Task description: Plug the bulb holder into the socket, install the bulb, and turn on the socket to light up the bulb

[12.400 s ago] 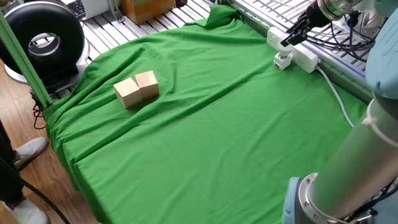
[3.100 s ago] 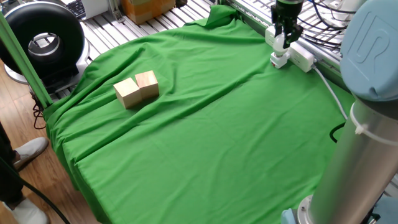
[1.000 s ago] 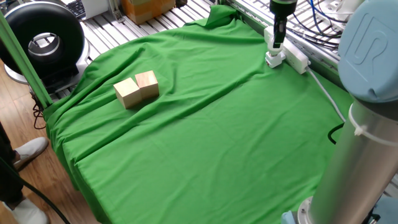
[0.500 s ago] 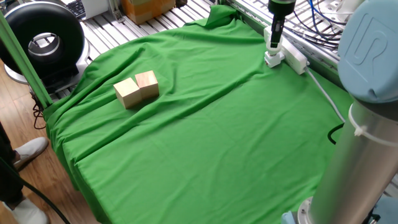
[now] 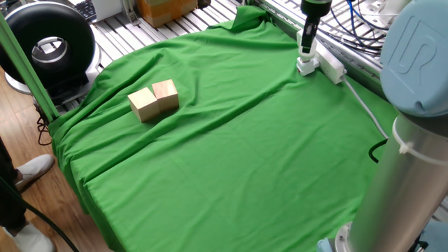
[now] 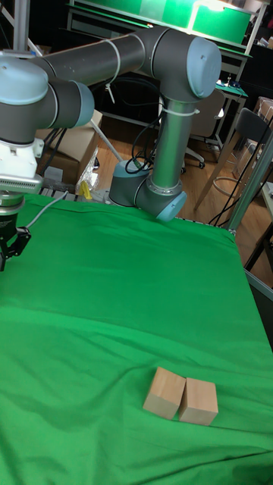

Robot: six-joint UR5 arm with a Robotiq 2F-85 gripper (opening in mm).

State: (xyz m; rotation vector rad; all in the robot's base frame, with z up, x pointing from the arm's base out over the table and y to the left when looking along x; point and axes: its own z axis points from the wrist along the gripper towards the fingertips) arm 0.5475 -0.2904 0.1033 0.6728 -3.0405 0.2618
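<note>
Matt green cloth (image 5: 231, 140), pale bare wooden blocks (image 5: 154, 99), glossy white plastic socket (image 5: 329, 64).

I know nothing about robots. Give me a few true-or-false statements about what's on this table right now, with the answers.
1. Two wooden blocks sit side by side, touching, on the green cloth. True.
2. The end effector is over the blocks. False: it is at the far corner, above the socket.
3. The socket is black. False: it is white, with a white cable trailing from it.
4. A white piece, apparently the bulb holder, sits at the socket's side under the end effector. True.
</note>
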